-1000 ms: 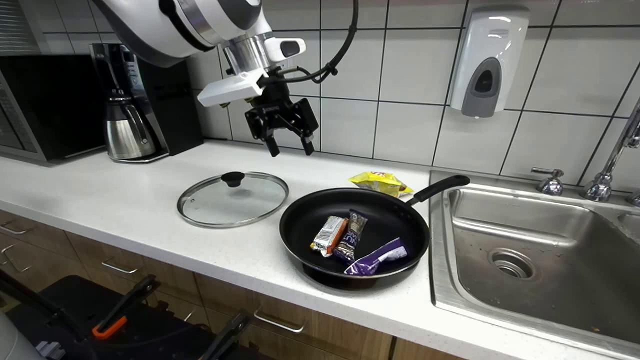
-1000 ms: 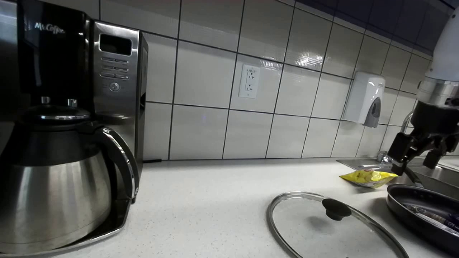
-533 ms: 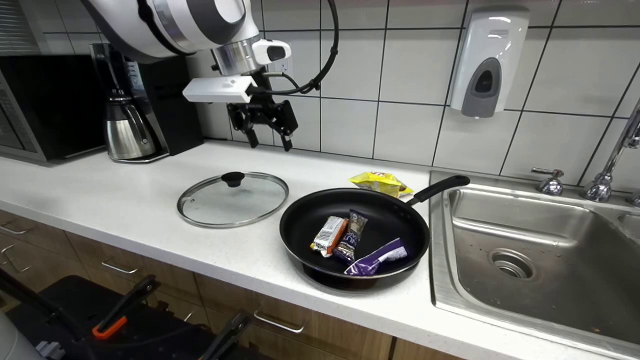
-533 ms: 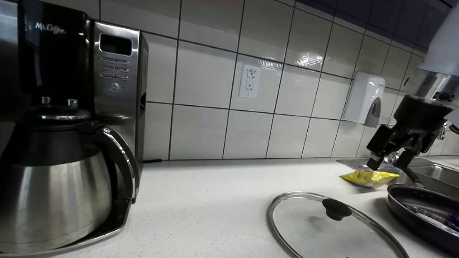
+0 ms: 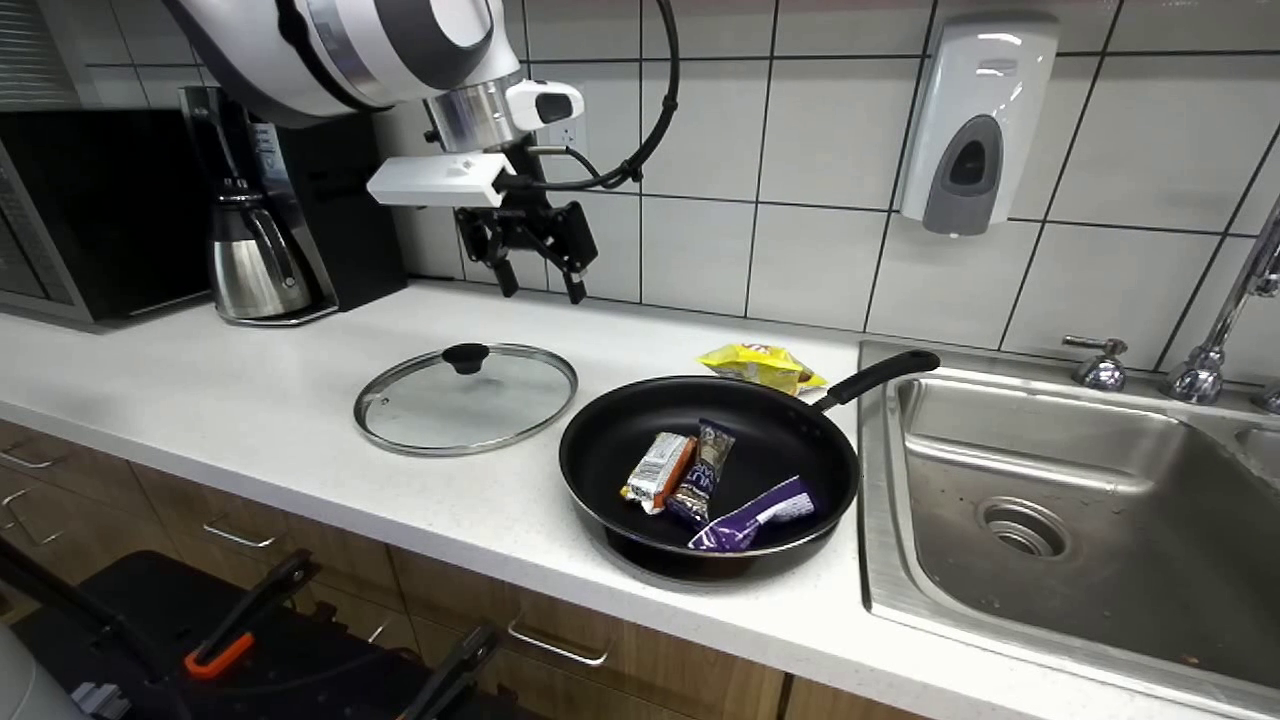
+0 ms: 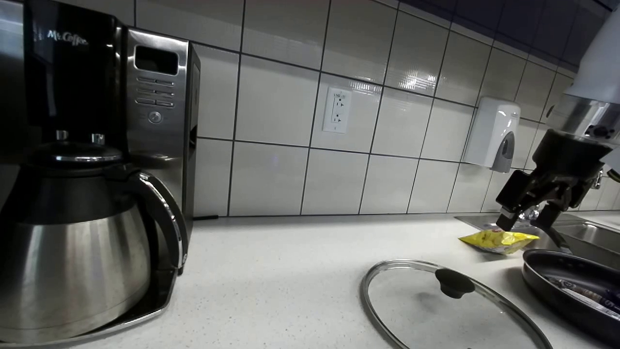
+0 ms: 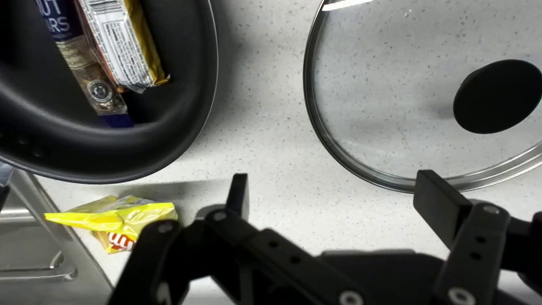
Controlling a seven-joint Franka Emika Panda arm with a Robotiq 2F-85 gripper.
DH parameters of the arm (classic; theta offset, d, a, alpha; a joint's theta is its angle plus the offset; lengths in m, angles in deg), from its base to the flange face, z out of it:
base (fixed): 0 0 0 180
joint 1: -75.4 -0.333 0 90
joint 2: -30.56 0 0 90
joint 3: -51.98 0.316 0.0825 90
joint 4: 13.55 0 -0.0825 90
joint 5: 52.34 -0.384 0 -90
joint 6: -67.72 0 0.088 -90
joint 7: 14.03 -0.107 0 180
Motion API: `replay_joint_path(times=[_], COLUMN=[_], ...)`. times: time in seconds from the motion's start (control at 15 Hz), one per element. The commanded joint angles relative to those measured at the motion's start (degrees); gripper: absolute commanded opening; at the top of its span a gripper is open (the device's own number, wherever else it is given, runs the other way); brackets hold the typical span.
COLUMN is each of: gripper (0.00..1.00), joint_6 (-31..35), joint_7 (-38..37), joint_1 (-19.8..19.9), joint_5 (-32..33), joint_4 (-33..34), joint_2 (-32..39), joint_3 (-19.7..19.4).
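In an exterior view, the gripper (image 5: pixel 542 288) hangs in the upper part of the frame, a little left of the centre, above the rear side of the bench (image 5: pixel 250 390); its jaws are spread apart and there is nothing in them. Below it, left of the centre, the glass lid (image 5: pixel 470 412) lies on the bench with its black knob (image 5: pixel 465 358) upward. At the lower middle stands the black pan (image 5: pixel 770 445), and in it lie a white-and-orange bar (image 5: pixel 660 472), a nut bar (image 5: pixel 705 470) and a purple packet (image 5: pixel 755 517). The yellow bag (image 5: pixel 762 366) is just behind the pan, and the sink (image 5: pixel 885 500) takes the right side. In an exterior view where the coffee maker (image 6: pixel 157 121) fills the left of the frame, the gripper is near the right edge; its tips appear over the yellow bag, but they do not seem to touch it. In the wrist view, the fingers (image 7: pixel 440 207) come from below, with the speckled bench seen between them; the lid is at the upper right, the pan at the upper left, and the yellow bag at the lower left, apart from the pan. As for what is done, three wrapped pieces are already inside the pan; the yellow bag lies outside it, the lid is not on it, and, as one may judge, no grasp is begun.
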Motion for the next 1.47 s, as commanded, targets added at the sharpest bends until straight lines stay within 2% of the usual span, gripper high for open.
replay_joint_path(times=[0.0, 0.6, 1.0, 1.27, 1.4], gripper=[1.00, 1.00, 1.00, 1.00, 1.00], joint_6=[-0.1, 0.2, 3.6, 4.1, 3.3], joint_7=[0.5, 1.2, 10.0, 17.5, 19.8], joint_1=[1.1, 0.6, -3.6, -5.3, -5.1], joint_5=[-0.5, -1.2, -11.9, -20.3, -22.3], joint_4=[0.0, 0.5, 2.6, 5.0, 6.5], joint_2=[-0.1, 0.8, 6.4, 9.5, 11.2], joint_3=[1.1, 1.2, 1.9, 3.1, 3.6])
